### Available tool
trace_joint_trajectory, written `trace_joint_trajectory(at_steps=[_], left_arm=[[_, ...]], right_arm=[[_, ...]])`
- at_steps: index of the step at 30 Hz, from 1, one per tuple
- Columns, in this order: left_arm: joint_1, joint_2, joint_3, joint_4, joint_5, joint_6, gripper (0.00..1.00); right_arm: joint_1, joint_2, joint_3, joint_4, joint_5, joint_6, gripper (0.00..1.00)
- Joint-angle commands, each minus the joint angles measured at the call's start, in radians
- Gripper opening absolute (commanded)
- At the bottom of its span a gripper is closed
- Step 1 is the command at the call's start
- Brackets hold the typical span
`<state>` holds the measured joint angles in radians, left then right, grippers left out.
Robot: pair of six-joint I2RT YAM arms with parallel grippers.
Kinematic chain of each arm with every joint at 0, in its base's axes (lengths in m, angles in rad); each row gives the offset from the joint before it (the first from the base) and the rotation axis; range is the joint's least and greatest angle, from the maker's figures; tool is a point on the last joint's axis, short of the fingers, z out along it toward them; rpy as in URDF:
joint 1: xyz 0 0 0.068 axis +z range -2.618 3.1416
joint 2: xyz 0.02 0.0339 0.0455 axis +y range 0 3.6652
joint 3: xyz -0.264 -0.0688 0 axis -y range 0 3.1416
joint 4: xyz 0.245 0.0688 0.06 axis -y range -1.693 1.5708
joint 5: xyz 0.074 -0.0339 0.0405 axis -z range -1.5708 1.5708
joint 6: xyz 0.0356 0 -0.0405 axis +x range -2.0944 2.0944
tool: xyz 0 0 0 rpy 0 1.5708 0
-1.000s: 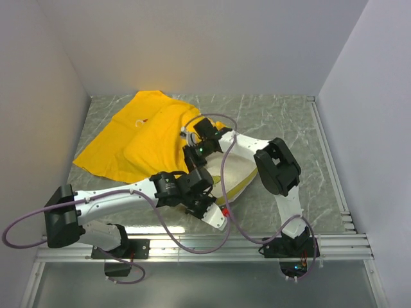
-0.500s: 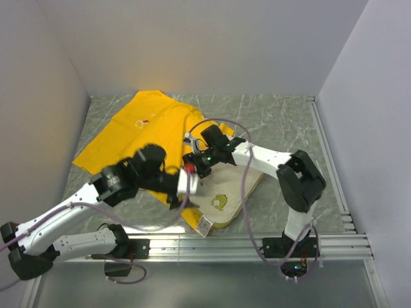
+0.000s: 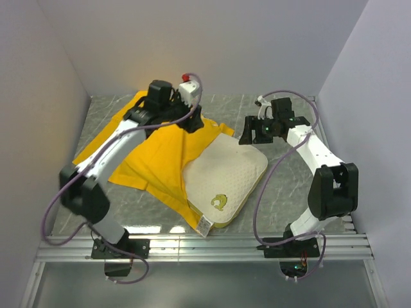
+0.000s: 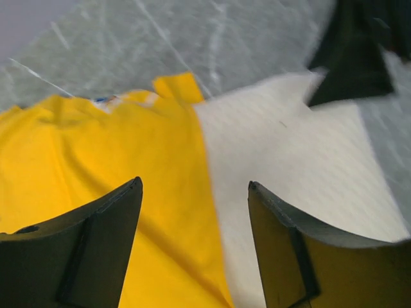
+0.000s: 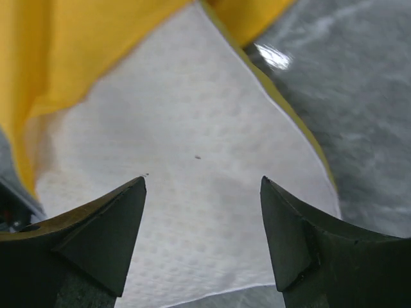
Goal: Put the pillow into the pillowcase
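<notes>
Table (image 3: 289, 186); left hand (image 3: 194, 120), right hand (image 3: 247, 135) released pillow (image 3: 225, 176)

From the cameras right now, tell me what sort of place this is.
Probably a robot test cell: plain white walls box in a marble-patterned table, the left arm and right arm stand on a metal rail at its near edge, with a pillow and pillowcase as props.

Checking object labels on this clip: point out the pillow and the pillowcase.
pillow (image 3: 225, 174), top view, middle of its exposed dotted white face.
pillowcase (image 3: 157, 157), top view, flat yellow fabric just left of the pillow.
</notes>
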<state>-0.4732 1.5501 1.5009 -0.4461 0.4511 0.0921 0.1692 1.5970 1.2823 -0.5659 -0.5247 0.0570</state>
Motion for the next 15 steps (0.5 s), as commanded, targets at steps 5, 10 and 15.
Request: trace_joint_trajectory(at_steps=[5,10,15], left_arm=[[-0.08,0.427,0.411,0.058,-0.33,-0.002,0.74],[-0.131,0.724,0.689,-0.003,-0.388,0.04,0.75],[-0.165,0.846,0.716,0.006,-0.399,0.075,0.77]], right_arm=[[-0.016,0.069,-0.074,-0.032,0.146,-0.006,0.83],[-0.014,0.139,-0.052,-0.06,0.069,-0.006,0.83],[-0.014,0.152,-0.055,-0.077,0.045,-0.016,0.83]])
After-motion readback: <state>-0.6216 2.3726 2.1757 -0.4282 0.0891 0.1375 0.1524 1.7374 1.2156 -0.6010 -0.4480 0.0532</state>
